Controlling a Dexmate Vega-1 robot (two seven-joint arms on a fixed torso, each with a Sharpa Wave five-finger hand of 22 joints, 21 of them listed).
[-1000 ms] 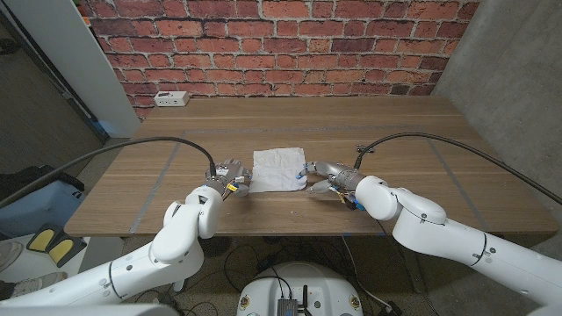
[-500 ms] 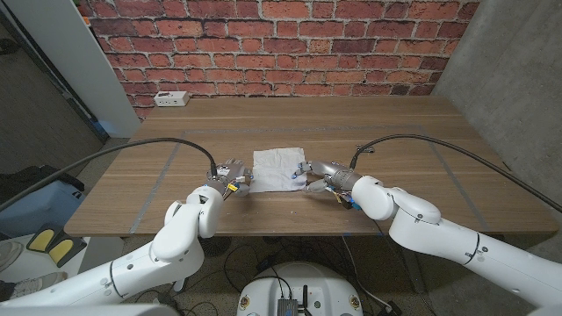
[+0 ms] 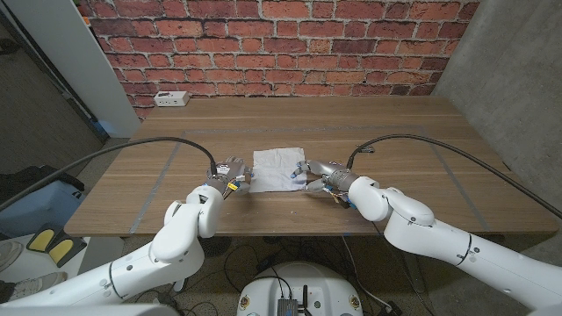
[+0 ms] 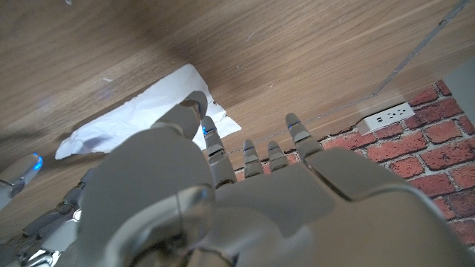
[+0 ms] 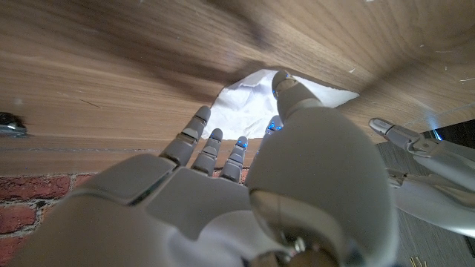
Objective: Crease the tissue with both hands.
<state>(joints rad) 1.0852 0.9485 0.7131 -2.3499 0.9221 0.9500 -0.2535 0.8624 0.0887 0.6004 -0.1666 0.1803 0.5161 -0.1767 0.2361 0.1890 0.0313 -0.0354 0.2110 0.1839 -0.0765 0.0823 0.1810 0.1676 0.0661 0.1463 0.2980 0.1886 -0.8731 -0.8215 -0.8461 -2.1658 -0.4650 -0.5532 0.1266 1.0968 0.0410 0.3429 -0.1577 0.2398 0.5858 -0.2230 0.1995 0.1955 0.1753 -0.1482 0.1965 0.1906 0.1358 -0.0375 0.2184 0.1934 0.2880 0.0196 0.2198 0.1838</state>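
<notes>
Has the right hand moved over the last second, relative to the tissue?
Yes. In the head view the right hand has crept toward the robot's left, closing on the near right edge of the tissue, which has stayed put on the table.

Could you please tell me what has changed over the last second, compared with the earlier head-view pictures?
The right hand has slid a little towards the tissue, so its fingers now reach over the tissue's near right corner. It has not gripped the tissue yet. The left hand has stayed beside the tissue's left edge, holding nothing. The tissue lies where it was, and so does the white power strip.
</notes>
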